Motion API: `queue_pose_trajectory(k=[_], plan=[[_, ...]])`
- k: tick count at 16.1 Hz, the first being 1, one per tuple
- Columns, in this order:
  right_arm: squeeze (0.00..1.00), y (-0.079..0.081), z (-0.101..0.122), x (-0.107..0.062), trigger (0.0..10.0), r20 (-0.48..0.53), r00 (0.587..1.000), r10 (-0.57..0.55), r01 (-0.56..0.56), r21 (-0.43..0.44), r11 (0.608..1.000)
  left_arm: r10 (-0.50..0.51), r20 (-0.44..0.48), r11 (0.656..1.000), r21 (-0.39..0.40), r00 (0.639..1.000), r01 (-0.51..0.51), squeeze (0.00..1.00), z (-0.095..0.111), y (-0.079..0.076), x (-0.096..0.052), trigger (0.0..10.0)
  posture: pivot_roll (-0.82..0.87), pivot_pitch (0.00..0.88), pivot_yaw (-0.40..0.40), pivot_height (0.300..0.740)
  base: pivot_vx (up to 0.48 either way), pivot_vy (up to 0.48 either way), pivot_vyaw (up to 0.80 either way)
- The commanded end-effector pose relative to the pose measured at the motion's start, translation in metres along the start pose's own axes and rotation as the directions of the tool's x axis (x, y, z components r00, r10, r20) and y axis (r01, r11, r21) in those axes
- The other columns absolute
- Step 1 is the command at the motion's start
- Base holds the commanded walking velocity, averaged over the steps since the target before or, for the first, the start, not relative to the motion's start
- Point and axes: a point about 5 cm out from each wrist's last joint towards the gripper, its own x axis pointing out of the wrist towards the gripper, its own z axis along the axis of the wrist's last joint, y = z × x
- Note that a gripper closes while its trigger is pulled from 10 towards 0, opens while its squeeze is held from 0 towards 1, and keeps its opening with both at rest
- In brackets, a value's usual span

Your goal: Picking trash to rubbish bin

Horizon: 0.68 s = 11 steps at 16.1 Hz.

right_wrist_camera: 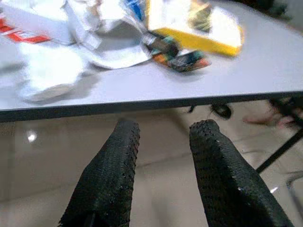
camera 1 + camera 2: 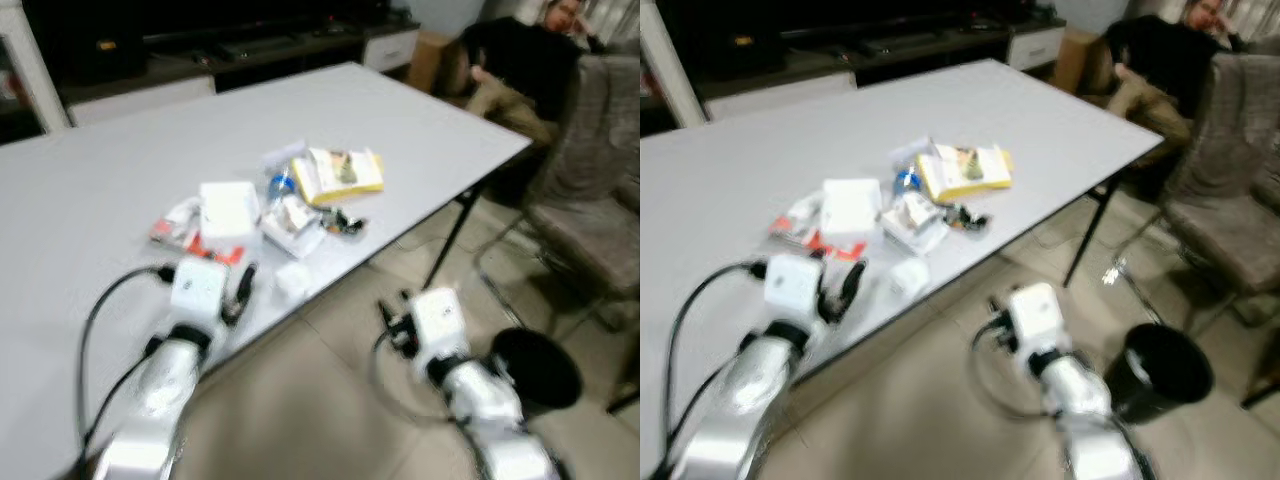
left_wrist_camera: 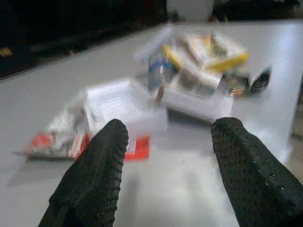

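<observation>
Left eye view looks down on a long white counter [image 2: 120, 180] with a heap of trash near its front edge: a white box [image 2: 229, 209], a yellow-edged booklet [image 2: 340, 173], a blue-capped bottle [image 2: 280, 186], a red and white wrapper [image 2: 180, 232] and a crumpled white paper [image 2: 293, 280] closest to the edge. The left end effector [image 2: 243, 290] hovers over the counter just short of the heap, while the right end effector [image 2: 392, 322] hangs over the tiled floor [image 2: 300, 400] off the counter's edge. A black rubbish bin [image 2: 537, 368] stands on the floor to the right, near a chair [image 2: 590, 190], and a person [image 2: 520, 70] sits beyond the far corner. Right eye view gives the same layout, the bin's open mouth well apart from the trash. Left wrist view has both black fingers [image 3: 94, 175] spread wide with nothing between them, pointing at the white box and the wrapper. Right wrist view shows its fingers [image 1: 111, 175] parted and empty, below the counter's edge, with the crumpled paper and a small dark wrapper [image 1: 177, 56] above.
</observation>
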Motion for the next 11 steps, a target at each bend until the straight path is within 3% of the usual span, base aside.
queue_pose_trajectory(k=[1,2,3,4,5,11], plan=[[0.00,-0.012,0.002,-0.008,10.0,0.012,0.999,-0.032,0.033,-0.022,0.999,-0.042,0.024,0.998,-0.034,0.999,0.043,0.00,0.004,-0.008,-0.002,10.0,0.03,0.000,-0.050,0.740,0.000,0.000,0.00],[0.00,-0.012,0.002,-0.009,10.0,0.010,1.000,-0.030,0.030,-0.019,0.999,-0.051,0.001,0.998,-0.045,0.999,0.051,0.00,0.000,-0.009,-0.004,10.0,0.03,0.000,-0.050,0.740,0.000,0.000,0.00],[0.00,-0.011,0.001,-0.010,10.0,0.003,1.000,-0.016,0.016,-0.002,1.000,-0.080,-0.028,0.994,-0.079,0.996,0.078,0.33,-0.007,-0.010,-0.010,10.0,0.04,0.000,-0.051,0.740,0.000,0.000,0.00],[0.00,-0.010,0.001,-0.010,10.0,0.001,1.000,-0.013,0.013,0.002,1.000,-0.082,-0.025,0.992,-0.095,0.996,0.080,0.33,-0.008,-0.010,-0.011,10.0,0.04,0.000,-0.051,0.740,0.000,0.000,0.00],[0.00,-0.009,0.002,-0.010,10.0,0.010,1.000,0.005,-0.005,0.012,1.000,-0.113,-0.027,0.985,-0.135,0.993,0.108,1.00,-0.009,-0.011,-0.011,10.0,0.04,0.000,-0.051,0.740,0.000,0.000,0.00],[0.00,-0.007,0.003,-0.008,10.0,0.016,1.000,0.025,-0.026,0.020,0.999,-0.216,-0.030,0.967,-0.143,0.976,0.210,1.00,-0.013,-0.017,0.006,10.0,0.04,0.000,-0.042,0.740,0.000,0.000,0.00]])
